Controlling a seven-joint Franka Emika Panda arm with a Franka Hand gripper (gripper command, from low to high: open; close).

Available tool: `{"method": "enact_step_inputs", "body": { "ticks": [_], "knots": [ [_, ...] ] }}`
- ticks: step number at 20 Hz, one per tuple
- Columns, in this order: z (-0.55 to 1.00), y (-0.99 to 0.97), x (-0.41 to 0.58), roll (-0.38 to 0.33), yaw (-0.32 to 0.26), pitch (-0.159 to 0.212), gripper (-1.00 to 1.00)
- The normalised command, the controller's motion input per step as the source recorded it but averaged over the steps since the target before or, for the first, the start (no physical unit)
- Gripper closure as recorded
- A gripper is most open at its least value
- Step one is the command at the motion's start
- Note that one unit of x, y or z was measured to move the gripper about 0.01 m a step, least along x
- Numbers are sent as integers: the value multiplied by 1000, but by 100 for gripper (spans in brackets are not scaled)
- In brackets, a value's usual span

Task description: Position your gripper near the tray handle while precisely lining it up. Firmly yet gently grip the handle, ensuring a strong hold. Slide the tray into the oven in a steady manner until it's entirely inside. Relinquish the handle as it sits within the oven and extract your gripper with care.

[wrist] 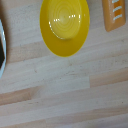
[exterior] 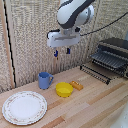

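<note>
My gripper (exterior: 62, 51) hangs high above the table, over the yellow bowl, with its two dark-blue fingers apart and nothing between them. It is well to the exterior view's left of the oven. The dark oven (exterior: 116, 50) stands at the exterior view's right on the wooden table. The wire-rack tray (exterior: 106, 60) sticks out of its open front. The tray handle (exterior: 94, 72), a thin dark bar, runs along the low outer edge facing the gripper. The wrist view shows no fingers, tray or oven.
A yellow bowl (exterior: 64, 89) (wrist: 64, 25) lies right below the gripper. A small orange block (exterior: 76, 85) (wrist: 116, 14) lies beside it, toward the oven. A blue mug (exterior: 45, 80) and a round white plate (exterior: 24, 107) are further to the exterior view's left.
</note>
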Motion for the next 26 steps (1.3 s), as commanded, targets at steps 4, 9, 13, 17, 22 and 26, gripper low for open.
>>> {"method": "enact_step_inputs", "body": {
  "ticks": [4, 9, 13, 17, 22, 26],
  "knots": [
    [-36, -396, -3, -261, 144, 2, -100],
    [-25, -383, 0, -243, 145, 6, -100],
    [-16, -361, 0, -260, 147, 0, -100],
    [-61, -427, 0, -253, 138, 0, -100],
    [-10, -393, 0, -293, 109, -12, -100],
    [0, -341, 0, -323, 94, -31, -100]
  ]
}}
